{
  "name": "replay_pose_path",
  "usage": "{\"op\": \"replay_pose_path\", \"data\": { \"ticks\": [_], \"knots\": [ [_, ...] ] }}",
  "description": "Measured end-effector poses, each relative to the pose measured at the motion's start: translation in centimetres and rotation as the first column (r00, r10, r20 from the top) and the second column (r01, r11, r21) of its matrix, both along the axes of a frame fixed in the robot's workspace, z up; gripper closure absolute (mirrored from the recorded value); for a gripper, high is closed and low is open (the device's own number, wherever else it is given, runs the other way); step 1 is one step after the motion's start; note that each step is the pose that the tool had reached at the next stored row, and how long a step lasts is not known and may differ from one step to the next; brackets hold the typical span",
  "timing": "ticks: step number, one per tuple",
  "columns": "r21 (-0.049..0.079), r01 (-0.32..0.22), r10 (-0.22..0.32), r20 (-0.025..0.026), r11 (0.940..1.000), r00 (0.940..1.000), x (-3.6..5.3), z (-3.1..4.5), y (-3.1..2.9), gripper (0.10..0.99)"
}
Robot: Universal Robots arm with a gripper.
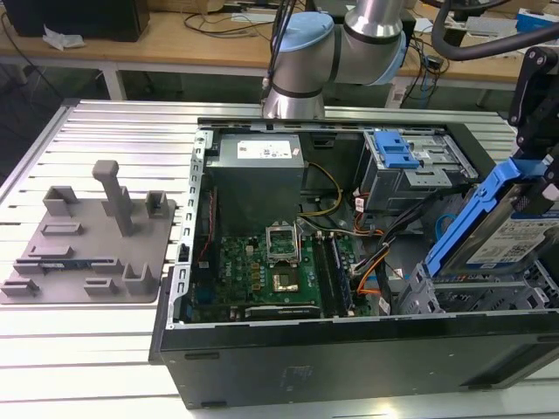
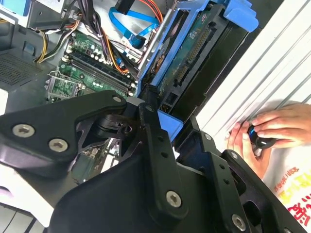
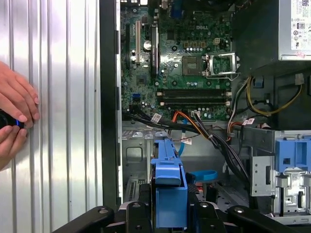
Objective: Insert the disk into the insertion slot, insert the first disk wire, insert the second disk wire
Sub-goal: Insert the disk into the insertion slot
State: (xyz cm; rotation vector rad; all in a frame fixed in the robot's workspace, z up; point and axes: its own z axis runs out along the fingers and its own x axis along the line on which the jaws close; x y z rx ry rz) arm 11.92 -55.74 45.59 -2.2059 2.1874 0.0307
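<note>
The fingers (image 2: 150, 126) are pinching the disk (image 1: 515, 236) by its blue frame, one black finger on each side of it, as both wrist views show. The gripper (image 3: 170, 218) holds the frame near one end.

In the exterior view the disk hangs tilted at the exterior view's right, its white label showing. Its lower end is down near the insertion slot (image 1: 472, 297), a low grey metal cage in a corner of the open computer case (image 1: 349, 367). I cannot tell whether the two touch. The disk is not lying in the slot.

A bundle of black and orange cables (image 3: 204, 131) runs from the green circuit board (image 3: 184, 63) towards the cage and passes just beside the blue frame. A flat blue cable (image 3: 201, 175) curls on the case floor near the frame.

A taller bay with a blue latch (image 1: 397, 157) stands beside the cage, and the grey power box (image 1: 258, 166) sits beyond it. The robot arm (image 1: 349, 44) rises behind the case.

Outside the black case wall, a person's hand (image 2: 272, 131) rests on the ribbed metal counter (image 1: 87, 367) and holds a small black object (image 2: 260, 138). It is near the gripper but apart from it.

Well apart, at the exterior view's left, a grey plastic plate with posts (image 1: 87, 244) sits on the counter.
</note>
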Motion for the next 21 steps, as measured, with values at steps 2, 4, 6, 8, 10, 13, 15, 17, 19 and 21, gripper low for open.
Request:
{"op": "replay_pose_path", "data": {
  "ticks": [2,4,6,8,10,13,15,17,19,21],
  "knots": [
    [0.0,0.0,0.0,0.0,1.0,1.0,0.0,-0.18,0.0,0.718],
    [0.0,0.0,0.0,0.0,1.0,1.0,0.0,-0.44,0.0,0.718],
    [0.0,0.0,0.0,0.0,1.0,1.0,0.0,-0.66,0.0,0.718],
    [0.0,0.0,0.0,0.0,1.0,1.0,0.0,-0.86,0.0,0.718],
    [0.0,0.0,0.0,0.0,1.0,1.0,0.0,-1.26,0.0,0.718],
    [0.0,0.0,0.0,0.0,1.0,1.0,0.0,-1.64,0.0,0.718],
    [0.0,0.0,0.0,0.0,1.0,1.0,0.0,-1.91,0.0,0.718],
    [0.0,0.0,0.0,0.0,1.0,1.0,0.0,-2.19,0.0,0.718],
    [0.0,0.0,0.0,0.0,1.0,1.0,0.0,-2.48,0.0,0.718],
    [0.0,0.0,0.0,0.0,1.0,1.0,0.0,-3.18,0.0,0.718]
  ]
}}
